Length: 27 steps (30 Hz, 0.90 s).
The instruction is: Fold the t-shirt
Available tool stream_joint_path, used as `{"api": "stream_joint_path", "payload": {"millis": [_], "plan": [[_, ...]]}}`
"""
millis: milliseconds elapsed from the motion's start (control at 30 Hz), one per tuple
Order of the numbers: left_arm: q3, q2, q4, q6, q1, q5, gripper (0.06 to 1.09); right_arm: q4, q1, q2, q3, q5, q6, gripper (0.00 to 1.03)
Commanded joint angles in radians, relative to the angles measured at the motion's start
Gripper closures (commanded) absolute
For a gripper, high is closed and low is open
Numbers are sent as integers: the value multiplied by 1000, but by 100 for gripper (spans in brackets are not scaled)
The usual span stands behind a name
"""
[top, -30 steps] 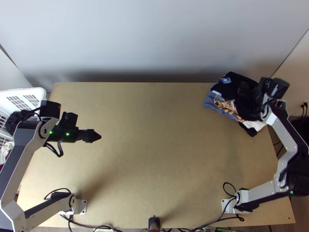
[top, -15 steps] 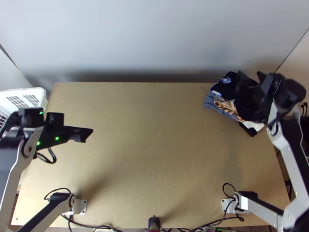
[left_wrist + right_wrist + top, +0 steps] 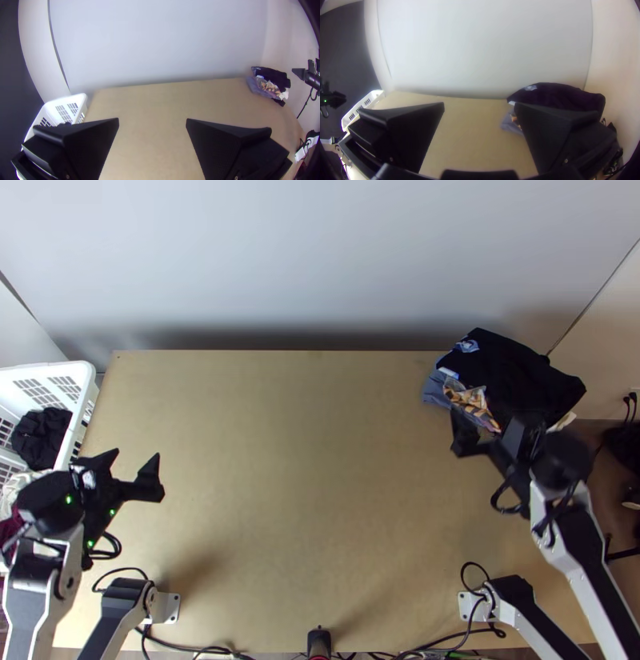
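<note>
Currently, left end effector (image 3: 137, 458) at left side of bench (image 3: 304, 500), fingers apart, right end effector (image 3: 486, 422) near clothes pile (image 3: 520, 376), fingers likewise apart.

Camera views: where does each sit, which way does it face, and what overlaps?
Top: fixed high over the near edge, facing steeply down at the table; left arm and right arm show.
Left wrist: on that arm, facing across to the wall; own left gripper near, open; part of the right arm beyond.
Right wrist: likewise; own right gripper open, part of the left arm beyond.
Both wrists share wall, table, clothes pile, basket.
</note>
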Motion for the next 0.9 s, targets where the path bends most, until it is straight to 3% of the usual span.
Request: {"api": "stream_joint_path", "payload": {"millis": [0, 133, 300, 400, 567, 633, 867], "plan": [[-105, -113, 118, 71, -38, -63, 10, 90, 49, -166, -211, 46, -32, 5], [-189, -175, 161, 91, -46, -63, 10, 107, 68, -204, -309, 46, -38, 5], [-421, -336, 286, 140, -47, -63, 10, 248, 109, -238, -429, 46, -150, 5], [-490, -442, 397, 140, -40, -64, 10, 340, 126, -272, -502, 46, -153, 5], [-553, -468, 409, 93, -29, -64, 10, 384, 169, -301, -603, 8, -132, 5], [-614, -524, 464, 28, -23, -64, 10, 367, 195, -315, -622, -18, -129, 5], [-670, -520, 460, -27, -122, -52, 10, 266, 273, -322, -629, -61, -166, 5]]}}
